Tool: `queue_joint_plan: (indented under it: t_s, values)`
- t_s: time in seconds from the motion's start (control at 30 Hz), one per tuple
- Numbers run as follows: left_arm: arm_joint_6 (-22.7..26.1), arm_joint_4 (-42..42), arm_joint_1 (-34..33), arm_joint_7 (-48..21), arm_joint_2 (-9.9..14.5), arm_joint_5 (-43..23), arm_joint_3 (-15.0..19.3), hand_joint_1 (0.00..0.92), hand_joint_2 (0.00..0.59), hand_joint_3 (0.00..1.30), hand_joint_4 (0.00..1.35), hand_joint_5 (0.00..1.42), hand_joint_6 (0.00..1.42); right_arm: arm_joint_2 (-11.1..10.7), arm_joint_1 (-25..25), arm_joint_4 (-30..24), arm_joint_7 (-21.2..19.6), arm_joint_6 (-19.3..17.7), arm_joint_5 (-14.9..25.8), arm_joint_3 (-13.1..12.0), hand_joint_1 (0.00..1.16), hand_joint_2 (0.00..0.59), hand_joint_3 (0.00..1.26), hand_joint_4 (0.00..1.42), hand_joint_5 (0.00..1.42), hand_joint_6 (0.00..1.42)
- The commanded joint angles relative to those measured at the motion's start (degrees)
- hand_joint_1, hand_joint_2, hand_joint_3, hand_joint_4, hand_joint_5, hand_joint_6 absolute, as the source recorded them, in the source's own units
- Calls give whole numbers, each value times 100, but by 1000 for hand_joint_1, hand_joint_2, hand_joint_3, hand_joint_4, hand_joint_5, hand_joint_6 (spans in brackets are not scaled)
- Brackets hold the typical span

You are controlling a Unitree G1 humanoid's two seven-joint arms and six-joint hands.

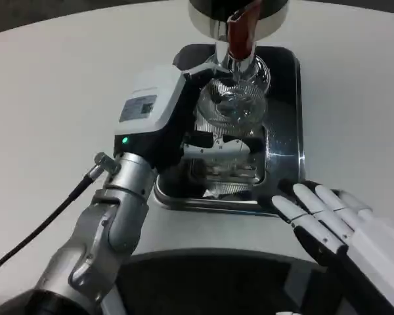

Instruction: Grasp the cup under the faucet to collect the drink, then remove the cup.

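Cup (233, 105) is sitting under the faucet (240, 36); your left hand (159, 105) is right by it, right hand (328, 220) resting open-fingered. Withdrawing abruptly risks spilling.

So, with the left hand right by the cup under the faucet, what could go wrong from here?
1. The cup is clear and ribbed; the left hand might slip or tilt it when pulling away from the faucet, spilling onto the metal tray.
2. The right hand rests at the tray's corner and might bump it.

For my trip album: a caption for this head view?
Robot's left hand is right by a clear cup under the faucet; right hand waits.
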Motion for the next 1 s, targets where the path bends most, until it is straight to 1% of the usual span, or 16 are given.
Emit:
queue_joint_plan:
  t_s: [0.03, 0.13, 0.17, 0.23, 0.27, 0.33, 0.53, 0.77, 0.8, 0.87, 0.9, 1.0]
  values:
    - [109, -189, 125, -16, 99, 81, 6, 430, 22, 733, 620, 876, 1320, 48, 55, -89, 52, -41, 28, 49, 382, 461, 101, 0, 0, 17]
    - [150, -213, 135, -99, 158, 78, -16, 330, 53, 645, 460, 725, 1218, 61, 25, -89, 58, -41, -1, 97, 382, 461, 103, 0, 0, 17]
    - [149, -207, 132, -125, 168, 58, -14, 308, 58, 630, 432, 706, 1215, 62, 8, -89, 63, -36, -9, 108, 382, 461, 105, 0, 0, 17]
    - [153, -196, 127, -148, 184, 40, -13, 281, 60, 593, 380, 652, 1183, 64, -18, -89, 72, -19, -20, 120, 382, 461, 108, 0, 0, 17]
    - [160, -176, 108, -200, 198, 25, -19, 267, 56, 522, 322, 595, 1111, 61, -43, -89, 83, 4, -29, 128, 382, 461, 110, 0, 0, 17]
    - [177, -157, 85, -252, 218, 33, -31, 246, 54, 447, 264, 524, 1034, 55, -80, -89, 100, 35, -41, 138, 382, 461, 112, 0, 0, 17]
    - [161, -102, 1, -374, 252, 42, -48, 234, 61, 347, 184, 439, 936, 38, -148, -89, 121, 117, -57, 180, 382, 461, 114, 0, 0, 27]
    - [161, -88, -24, -412, 286, 88, -82, 224, 65, 304, 138, 384, 843, 20, -158, -89, 152, 216, -94, 250, 392, 453, 124, 0, 0, 32]
    - [160, -78, -28, -430, 294, 81, -89, 219, 58, 247, 84, 313, 713, 21, -157, -89, 153, 227, -94, 256, 393, 453, 125, 0, 0, 32]
    - [165, -30, -66, -550, 313, 38, -111, 199, 51, 158, 9, 221, 561, 14, -162, -89, 156, 246, -95, 263, 394, 453, 125, 0, 0, 32]
    - [156, -6, -85, -606, 320, 9, -114, 188, 52, 114, 2, 187, 503, 5, -171, -89, 156, 256, -97, 268, 395, 453, 125, 0, 0, 32]
    - [99, 33, -135, -731, 342, -42, -122, 173, 54, 62, 0, 139, 444, -4, -196, -89, 162, 276, -110, 293, 397, 453, 126, 0, 0, 32]
